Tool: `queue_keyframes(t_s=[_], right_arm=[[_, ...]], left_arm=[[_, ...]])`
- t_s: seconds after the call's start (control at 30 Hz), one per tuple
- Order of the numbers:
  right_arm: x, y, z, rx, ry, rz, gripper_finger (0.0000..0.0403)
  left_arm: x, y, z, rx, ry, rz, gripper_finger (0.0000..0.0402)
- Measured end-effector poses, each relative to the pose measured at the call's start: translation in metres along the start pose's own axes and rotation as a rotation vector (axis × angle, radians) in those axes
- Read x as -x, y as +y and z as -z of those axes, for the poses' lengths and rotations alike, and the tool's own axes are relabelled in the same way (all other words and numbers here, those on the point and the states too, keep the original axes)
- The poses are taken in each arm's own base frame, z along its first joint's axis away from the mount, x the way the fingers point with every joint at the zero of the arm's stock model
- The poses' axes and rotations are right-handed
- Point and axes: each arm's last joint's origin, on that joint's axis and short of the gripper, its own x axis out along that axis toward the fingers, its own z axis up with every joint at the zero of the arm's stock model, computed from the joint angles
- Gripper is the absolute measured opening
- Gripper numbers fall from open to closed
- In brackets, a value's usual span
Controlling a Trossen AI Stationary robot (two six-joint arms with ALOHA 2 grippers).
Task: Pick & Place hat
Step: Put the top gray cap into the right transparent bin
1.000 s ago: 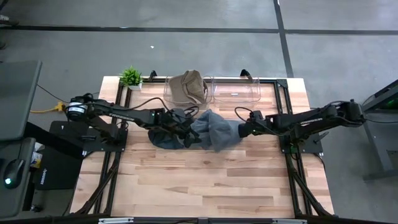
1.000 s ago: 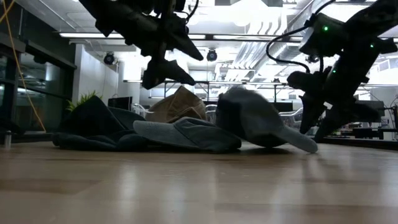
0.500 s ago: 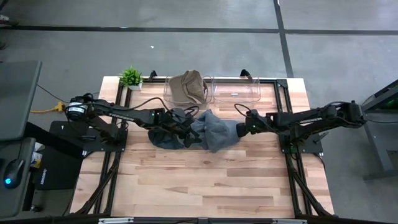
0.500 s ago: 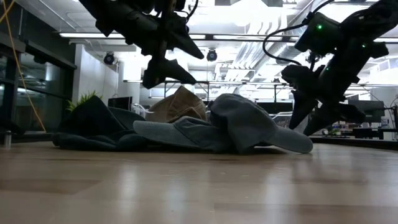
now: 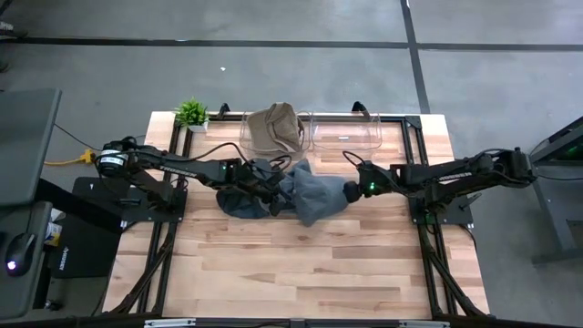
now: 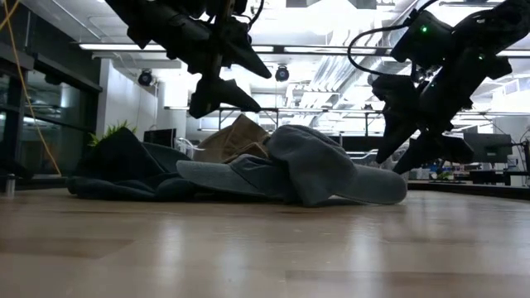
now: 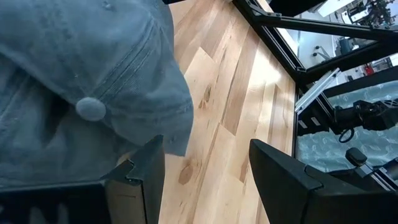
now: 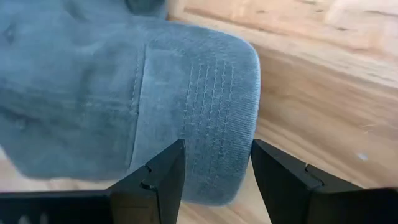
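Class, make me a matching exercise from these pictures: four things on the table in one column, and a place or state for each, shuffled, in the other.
Things
1. tan hat
2. grey-blue cap
3. small green plant
4. right gripper

Places or states
A. far left corner of the table
B. open, at the cap's brim
C. in the left clear bin
D. mid-table, between both arms

Pairs: 1-C, 2-D, 3-A, 4-B

Two hats (image 5: 314, 194) lie mid-table; a third hat (image 5: 276, 127) sits in the far left bin (image 5: 248, 137); a plant (image 5: 191, 113) stands at the far-left corner.
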Motion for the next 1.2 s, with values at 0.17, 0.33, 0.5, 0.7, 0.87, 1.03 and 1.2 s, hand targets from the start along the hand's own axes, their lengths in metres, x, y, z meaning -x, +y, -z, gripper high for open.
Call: queue_keyframes(t_s=[0.17, 0.33, 0.5, 0.7, 0.87, 1.03, 1.2], right_arm=[[0.0, 0.005, 0.0, 0.017, 0.039, -0.075, 0.0177], [0.001, 0.012, -0.003, 0.04, 0.036, -0.163, 0.0177], [0.001, 0.015, -0.005, 0.043, 0.004, -0.182, 0.0177], [0.001, 0.014, -0.005, 0.042, 0.001, -0.18, 0.0177], [0.001, 0.014, -0.005, 0.043, 0.0, -0.18, 0.0177], [0.001, 0.014, -0.005, 0.053, -0.001, -0.18, 0.0177], [0.001, 0.014, -0.005, 0.059, -0.002, -0.179, 0.0177]], left_arm=[[0.0, 0.0, 0.0, 0.001, 0.007, 0.001, 0.0193], [0.0, 0.0, 0.0, 0.01, 0.009, 0.003, 0.0193], [0.0, 0.004, 0.004, 0.034, 0.032, -0.049, 0.0193], [0.003, 0.016, 0.014, 0.064, 0.099, -0.208, 0.0193], [0.004, 0.019, 0.016, 0.087, 0.11, -0.258, 0.0193], [0.001, 0.02, 0.018, -0.056, 0.147, -0.242, 0.019], [0.001, 0.025, 0.021, -0.379, 0.215, -0.273, 0.0146]])
